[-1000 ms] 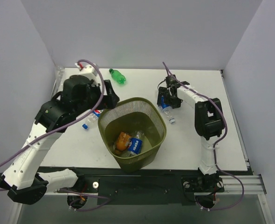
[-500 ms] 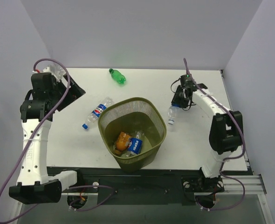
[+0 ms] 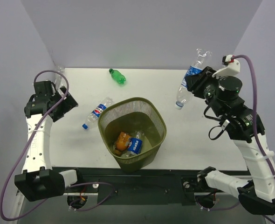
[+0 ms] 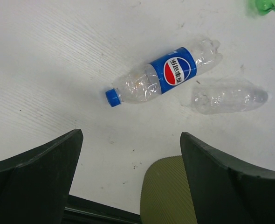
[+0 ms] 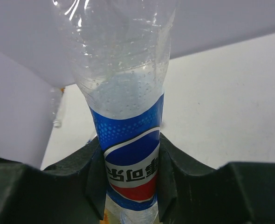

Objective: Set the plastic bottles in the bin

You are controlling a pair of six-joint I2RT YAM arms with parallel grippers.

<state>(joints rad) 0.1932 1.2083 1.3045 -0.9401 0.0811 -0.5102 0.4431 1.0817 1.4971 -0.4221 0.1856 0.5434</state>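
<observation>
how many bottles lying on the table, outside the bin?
3: green bottle near the far edge; blue-capped Pepsi bottle left of the bin; clear unlabeled bottle beside it. A faint clear shape at the far-left corner may be a fourth. Right gripper holds a white-capped Pepsi bottle.

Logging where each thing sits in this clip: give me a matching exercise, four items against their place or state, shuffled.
Items:
A. green bottle
B. orange bottle
C. blue-capped Pepsi bottle
D. right hand

Places or states:
1. inside the bin
2. lying on the table, left of the bin
3. shut on the white-capped Pepsi bottle, held in the air
4. lying on the table beyond the bin, near the back wall

Pairs: A-4, B-1, C-2, D-3
</observation>
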